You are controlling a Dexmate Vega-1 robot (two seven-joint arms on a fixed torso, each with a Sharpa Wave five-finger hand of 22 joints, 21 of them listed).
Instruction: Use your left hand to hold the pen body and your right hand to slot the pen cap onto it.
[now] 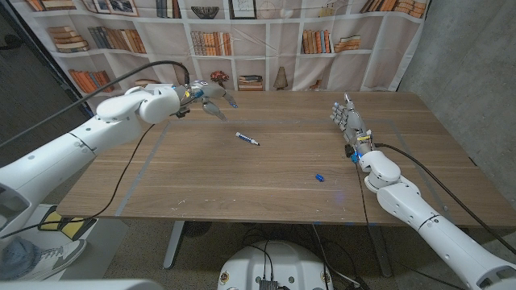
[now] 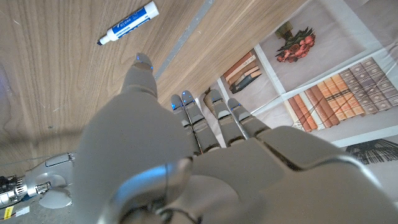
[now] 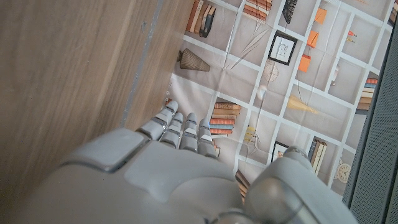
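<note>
Pen body (image 1: 247,139) lies uncapped near table (image 1: 242,185) centre, tip toward 4 o'clock; pen cap (image 1: 319,176) sits apart from it at its 4 o'clock. We hold nothing: left hand (image 1: 211,98) hovers over the far-left table area at 11 o'clock of the pen, fingers released and spread. Right hand (image 1: 347,119) stands upright at the right, fingers extended, released. Bookshelf-print backdrop (image 1: 266,40) hangs behind the wooden table.
</note>
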